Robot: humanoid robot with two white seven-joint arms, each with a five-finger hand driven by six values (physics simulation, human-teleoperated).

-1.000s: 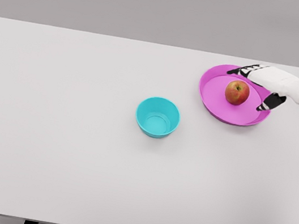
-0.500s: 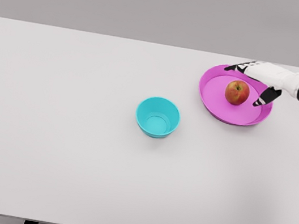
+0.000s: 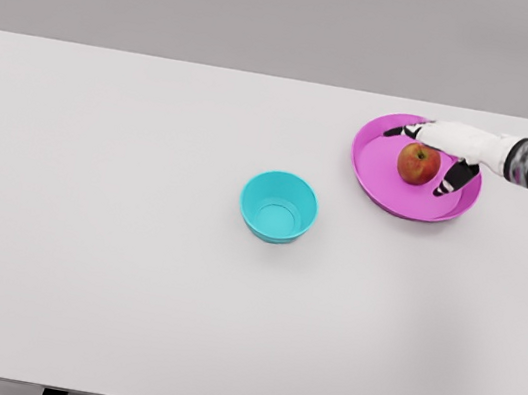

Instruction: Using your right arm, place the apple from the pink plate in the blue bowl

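A red-yellow apple [image 3: 417, 164] lies on the pink plate [image 3: 381, 175] at the table's back right. My right hand [image 3: 432, 153] reaches in from the right edge and sits low over the plate, right behind and beside the apple. Its fingers [image 3: 404, 131] stretch along the apple's far side and the thumb [image 3: 453, 178] points down at its right side; the hand is open around the apple, not closed on it. The blue bowl [image 3: 279, 206] stands empty near the table's middle, well to the left of the plate. The left arm is out of view.
The white table [image 3: 131, 267] stretches wide to the left and front of the bowl. Its back edge runs just behind the plate, and the right edge lies close to the plate.
The right hand has slid left and lower over the plate, coming in around the apple. The forearm now shows more of its wrist joint. Apple, plate and bowl have not moved.
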